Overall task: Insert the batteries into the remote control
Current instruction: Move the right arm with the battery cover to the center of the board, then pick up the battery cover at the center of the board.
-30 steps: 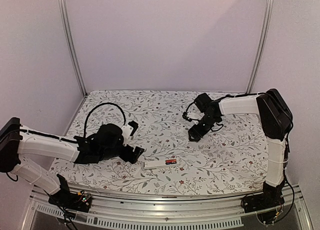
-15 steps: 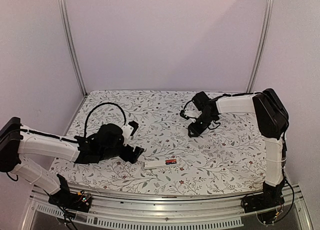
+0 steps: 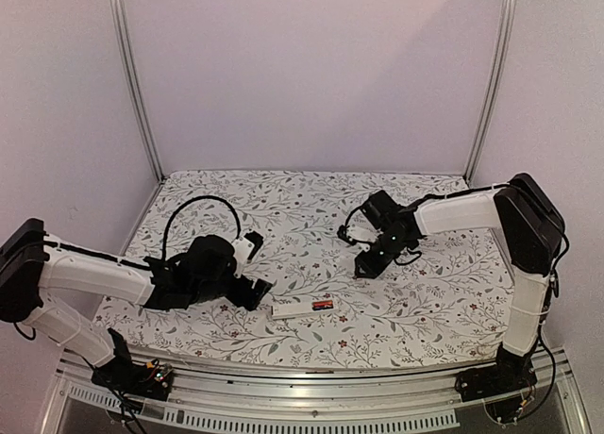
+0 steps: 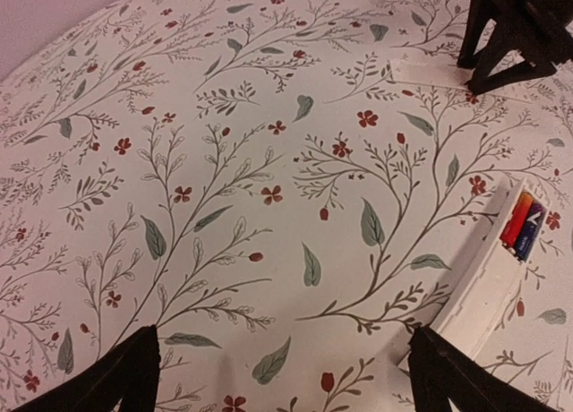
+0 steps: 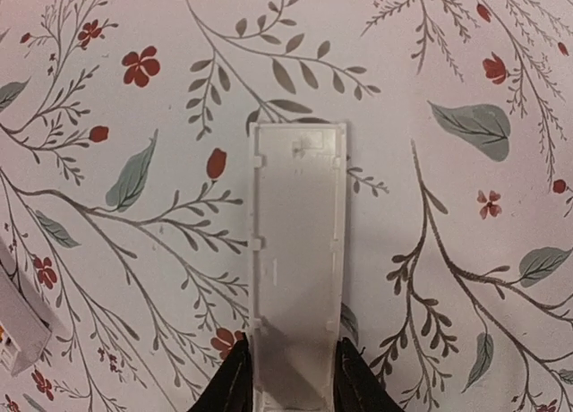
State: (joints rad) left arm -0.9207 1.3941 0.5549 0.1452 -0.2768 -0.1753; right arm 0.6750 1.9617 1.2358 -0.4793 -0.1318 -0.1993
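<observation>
Change: right gripper (image 5: 288,381) has just closed, now pinching one end of the white battery lid (image 5: 298,251) | Left gripper (image 4: 288,376): fingers spread wide, holding nothing | Remote control (image 4: 474,300): on the flowery cloth (image 4: 224,161) near the left gripper, both batteries (image 4: 521,226) inside | Left to do, I think: put the lid on.

The right arm (image 3: 453,206) reaches lower and nearer the front of the table than a second ago. Its elbow sits further right, and its forearm slopes down more steeply. The right gripper (image 3: 366,264), which half a second ago was drawn back a little toward the rear, is now down at the cloth (image 3: 283,198). Its jaws, wide apart before, have drawn in. The fingers (image 5: 235,381) now sit against both long edges of the white cover (image 5: 298,251) at its near end.
</observation>
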